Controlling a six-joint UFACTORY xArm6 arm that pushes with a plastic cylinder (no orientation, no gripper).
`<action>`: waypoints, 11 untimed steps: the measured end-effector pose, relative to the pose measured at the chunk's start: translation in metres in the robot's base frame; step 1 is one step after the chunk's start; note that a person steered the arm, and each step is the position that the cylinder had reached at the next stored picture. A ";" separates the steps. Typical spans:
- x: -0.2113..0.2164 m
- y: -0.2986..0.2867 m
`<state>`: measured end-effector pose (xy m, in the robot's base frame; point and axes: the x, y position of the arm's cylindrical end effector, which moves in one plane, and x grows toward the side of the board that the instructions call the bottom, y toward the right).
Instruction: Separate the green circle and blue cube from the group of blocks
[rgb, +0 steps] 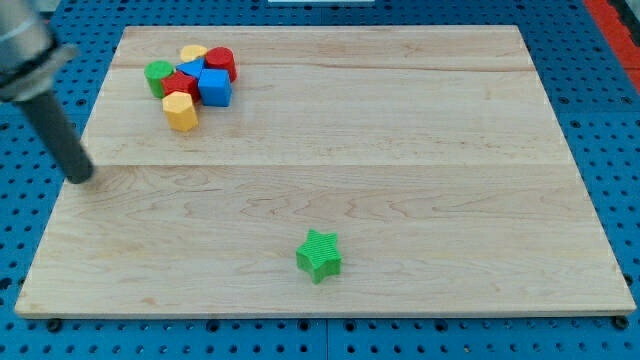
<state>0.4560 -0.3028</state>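
Tip (82, 177) touches nothing, well left-below green circle (157, 76) and blue cube (215, 88).

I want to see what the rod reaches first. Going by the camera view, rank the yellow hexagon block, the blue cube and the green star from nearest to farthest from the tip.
From my tip, at the board's left edge:
1. yellow hexagon block, up and right, at the cluster's lower edge.
2. blue cube, just beyond it in the cluster.
3. green star, alone near the view's bottom centre.

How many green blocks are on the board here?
2: a green circle at the left edge of the cluster at the view's top left, and a green star alone near the bottom centre. Others could be hidden.
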 end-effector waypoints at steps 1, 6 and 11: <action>-0.023 -0.002; -0.159 0.067; -0.083 0.240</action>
